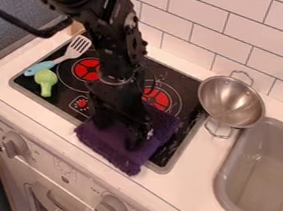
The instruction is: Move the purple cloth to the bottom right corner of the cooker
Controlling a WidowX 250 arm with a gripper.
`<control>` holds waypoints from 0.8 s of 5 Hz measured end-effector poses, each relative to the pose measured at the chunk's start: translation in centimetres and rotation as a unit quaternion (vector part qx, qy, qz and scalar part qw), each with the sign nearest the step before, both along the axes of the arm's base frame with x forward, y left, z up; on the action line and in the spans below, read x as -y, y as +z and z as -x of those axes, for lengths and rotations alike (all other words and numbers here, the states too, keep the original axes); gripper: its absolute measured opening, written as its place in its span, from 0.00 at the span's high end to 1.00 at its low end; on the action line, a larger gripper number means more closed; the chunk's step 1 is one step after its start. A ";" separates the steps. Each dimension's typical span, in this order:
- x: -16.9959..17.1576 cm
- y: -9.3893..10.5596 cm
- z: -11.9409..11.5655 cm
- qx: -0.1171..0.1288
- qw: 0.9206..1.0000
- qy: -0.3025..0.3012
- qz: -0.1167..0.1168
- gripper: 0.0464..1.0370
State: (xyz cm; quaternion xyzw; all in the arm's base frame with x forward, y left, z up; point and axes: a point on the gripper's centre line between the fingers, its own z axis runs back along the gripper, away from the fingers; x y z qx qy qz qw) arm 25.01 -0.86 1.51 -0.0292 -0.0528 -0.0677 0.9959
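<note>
The black gripper (121,133) hangs low over the front right part of the cooker, its tips at the purple cloth. The purple cloth (123,154) lies across the cooker's front edge, partly on the black cooktop (162,154) and partly on the white counter in front of it. Its upper right part spreads toward the right burner. The gripper covers the cloth's middle, and whether the cloth is held cannot be told.
A green broccoli toy (46,81) and a spatula (65,56) with a blue handle lie on the cooktop's left side. A metal colander (231,102) stands right of the cooker, beside the grey sink (226,179). Tiled wall behind.
</note>
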 end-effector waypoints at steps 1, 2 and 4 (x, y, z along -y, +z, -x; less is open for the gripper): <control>0.2 0.2 0.4 0.001 1.000 0.001 0.001 0.04; 0.0 0.6 0.5 0.002 1.000 0.001 -0.005 0.04; -1.1 2.9 -1.0 0.030 0.999 0.015 -0.005 0.04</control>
